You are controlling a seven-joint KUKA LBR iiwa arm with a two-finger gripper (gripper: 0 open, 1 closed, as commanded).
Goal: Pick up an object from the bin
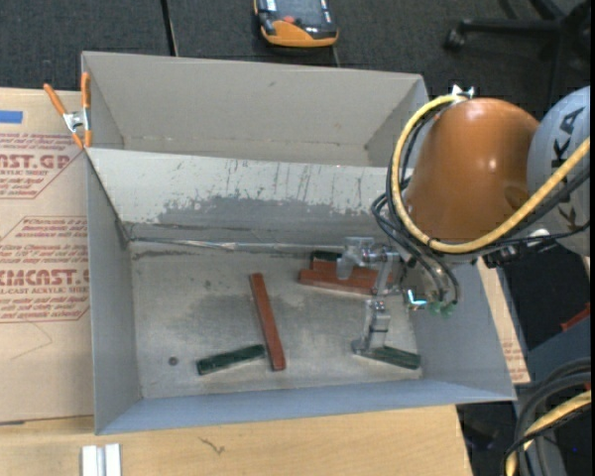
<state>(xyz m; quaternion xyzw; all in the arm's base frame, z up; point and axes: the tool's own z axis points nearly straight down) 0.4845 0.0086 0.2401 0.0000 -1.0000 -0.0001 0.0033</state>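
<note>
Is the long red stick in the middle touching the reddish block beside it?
Apart. The camera view shows bare bin floor between the long red stick and the reddish block.

In the bin (pixel 109 266), a long bar (pixel 266 320) lies mid-floor, running front to back, with a short stick (pixel 230 359) just left of its near end. To the bar's right, a flat block (pixel 329 278) lies toward the back; a small strip (pixel 399 358) lies by the front right corner

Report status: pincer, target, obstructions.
Pincer low, right end of bin. Green bar lies at its tip. Brown block close beside, long brown stick farther left.
</note>
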